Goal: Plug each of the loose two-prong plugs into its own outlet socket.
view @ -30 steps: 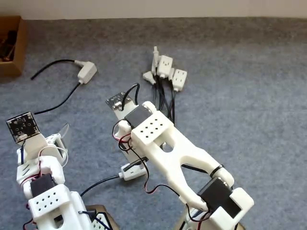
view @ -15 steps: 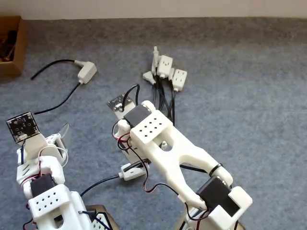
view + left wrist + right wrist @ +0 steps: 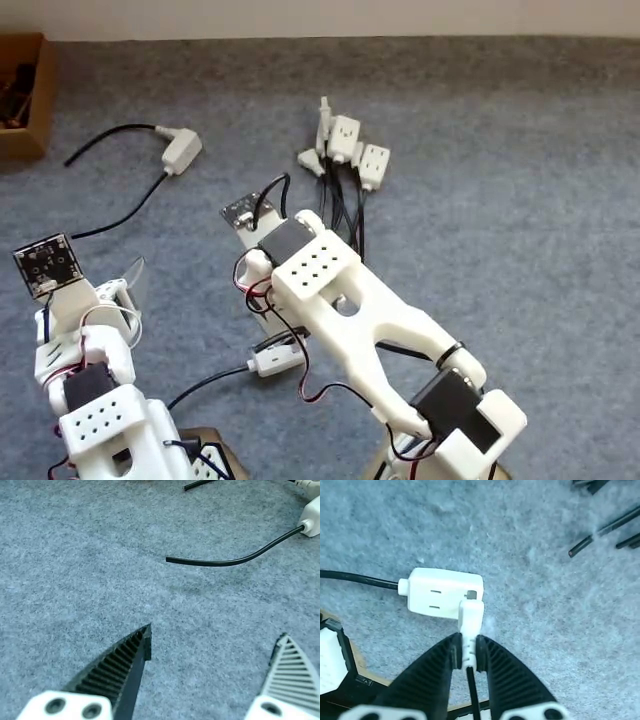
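Observation:
In the right wrist view my right gripper (image 3: 467, 640) is shut on a small white two-prong plug (image 3: 470, 617) with a thin black cord. The plug's tip touches the corner of a white outlet socket (image 3: 442, 592), beside its slots. From above, that socket (image 3: 270, 358) lies on the grey carpet under the right arm, a black cable trailing from it. My left gripper (image 3: 215, 632) hangs open over bare carpet near a loose black cable end (image 3: 225, 562); in the high view it (image 3: 125, 285) is at the left. A second white socket (image 3: 182, 150) lies at the back left.
A cluster of white plugs and sockets (image 3: 350, 150) with black cords lies at the back centre. A cardboard box (image 3: 25, 95) stands at the far left edge. The right half of the carpet is open floor.
The right wrist has barely shifted and the socket beneath it lies where it was. The left arm has stayed put.

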You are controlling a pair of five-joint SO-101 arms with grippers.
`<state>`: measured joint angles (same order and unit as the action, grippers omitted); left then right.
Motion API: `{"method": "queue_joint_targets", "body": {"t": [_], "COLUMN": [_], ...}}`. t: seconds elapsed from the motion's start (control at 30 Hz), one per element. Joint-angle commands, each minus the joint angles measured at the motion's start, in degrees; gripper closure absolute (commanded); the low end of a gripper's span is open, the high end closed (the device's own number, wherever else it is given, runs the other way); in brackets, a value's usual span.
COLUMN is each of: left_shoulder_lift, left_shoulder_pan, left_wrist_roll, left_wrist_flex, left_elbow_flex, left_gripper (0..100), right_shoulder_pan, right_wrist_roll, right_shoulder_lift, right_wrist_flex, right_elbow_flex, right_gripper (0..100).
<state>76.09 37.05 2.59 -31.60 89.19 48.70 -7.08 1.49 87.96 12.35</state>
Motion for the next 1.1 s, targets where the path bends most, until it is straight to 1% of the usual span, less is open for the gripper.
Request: {"method": "queue_joint_targets", "body": {"t": [0.0, 0.4, 0.77, 0.83, 0.93, 1.07], "left_shoulder_lift": [0.48, 0.48, 0.48, 0.13, -0.92, -7.69], "left_shoulder_pan": [-0.57, -0.75, -0.66, -0.4, 3.82, 12.26], "left_wrist_roll": [-0.53, -0.53, -0.44, -0.26, -0.35, -0.35], "left_wrist_flex": [0.97, 0.97, 0.97, 1.58, 2.37, 0.18], "left_elbow_flex": [-0.31, -0.31, -0.31, -1.1, -4.88, -13.93], "left_gripper": [63, 63, 63, 63, 63, 63], "right_shoulder_pan": [0.22, 2.68, 2.24, 0.75, -1.8, -2.07], "right_wrist_roll": [0.26, 0.26, 0.7, 0.79, 0.79, 0.88], "right_shoulder_lift": [0.22, 0.66, 0.66, 0.75, 0.75, 1.19], "right_wrist_flex": [-0.48, 2.07, 3.38, 3.56, 3.3, 3.3], "right_elbow_flex": [-2.42, -0.92, -0.92, -0.92, -0.92, -0.75], "right_gripper": [99.1, 99.1, 99.1, 99.1, 99.1, 99.1]}}
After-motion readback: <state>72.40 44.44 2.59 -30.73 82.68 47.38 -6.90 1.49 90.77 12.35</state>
